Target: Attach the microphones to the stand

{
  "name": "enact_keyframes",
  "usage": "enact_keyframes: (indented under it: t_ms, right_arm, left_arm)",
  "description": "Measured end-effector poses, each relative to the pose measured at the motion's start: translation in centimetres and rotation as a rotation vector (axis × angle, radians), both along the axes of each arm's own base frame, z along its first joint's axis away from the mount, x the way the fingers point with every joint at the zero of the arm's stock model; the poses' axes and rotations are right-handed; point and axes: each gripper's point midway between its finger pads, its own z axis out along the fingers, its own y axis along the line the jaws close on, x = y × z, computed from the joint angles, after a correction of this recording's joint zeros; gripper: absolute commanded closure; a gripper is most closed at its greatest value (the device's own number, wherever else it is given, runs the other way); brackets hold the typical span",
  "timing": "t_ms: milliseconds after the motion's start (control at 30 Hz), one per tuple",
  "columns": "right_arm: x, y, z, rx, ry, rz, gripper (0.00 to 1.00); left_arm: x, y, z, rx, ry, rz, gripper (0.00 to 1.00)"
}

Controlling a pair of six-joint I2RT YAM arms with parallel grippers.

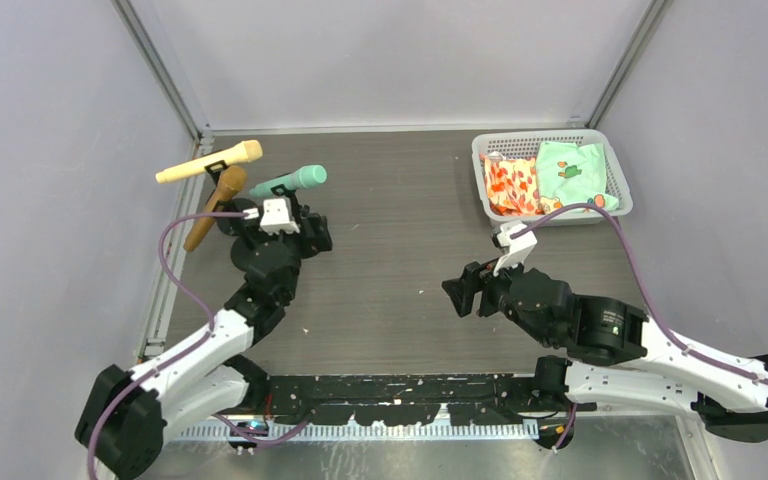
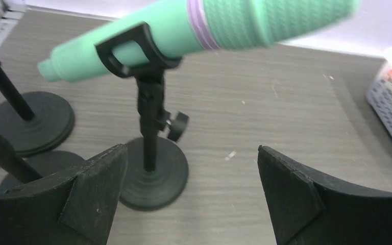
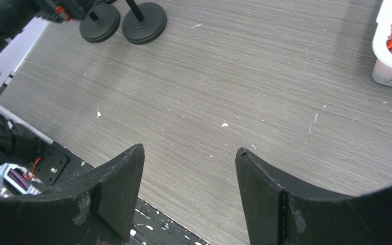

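Observation:
The mint-green microphone (image 2: 209, 28) rests tilted in the clip (image 2: 132, 48) of a black stand (image 2: 150, 148). My left gripper (image 2: 191, 168) stands open just in front of that stand's base, with nothing between its fingers. From above, the green microphone (image 1: 292, 181) lies beyond the left gripper (image 1: 312, 232). The cream-yellow microphone (image 1: 210, 163) sits in a black clip at the back left. The golden-brown microphone (image 1: 215, 205) slants beside it, and my arm hides its holder. My right gripper (image 1: 460, 293) hovers open and empty over mid-table; the wrist view shows its jaws (image 3: 189, 153) apart above bare wood.
A white basket (image 1: 540, 138) holding an orange patterned cloth and a green cloth stands at the back right. Two more round stand bases (image 2: 30, 120) crowd the left of the green microphone's stand. The table's metal frame rail (image 1: 165, 270) runs along the left edge.

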Motion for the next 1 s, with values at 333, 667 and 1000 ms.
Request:
enact_keyframes:
  t_ms: [333,667,1000]
  right_arm:
    - [3.4,-1.5,-4.0,-0.144,0.134,-0.151,0.00]
    - [5.5,-7.3,-2.1,-0.015,0.190,-0.321,0.00]
    - [1.9,-12.3,4.0,0.151,-0.083,-0.370,0.00]
  left_arm:
    - [-6.5,-2.5,-2.2,-0.016,0.242,-0.127,0.00]
    - [-11.2,-0.5,2.7,-0.057,0.329,-0.188,0.00]
    - [-14.7,2.1,2.9,0.053,0.357,-0.240,0.00]
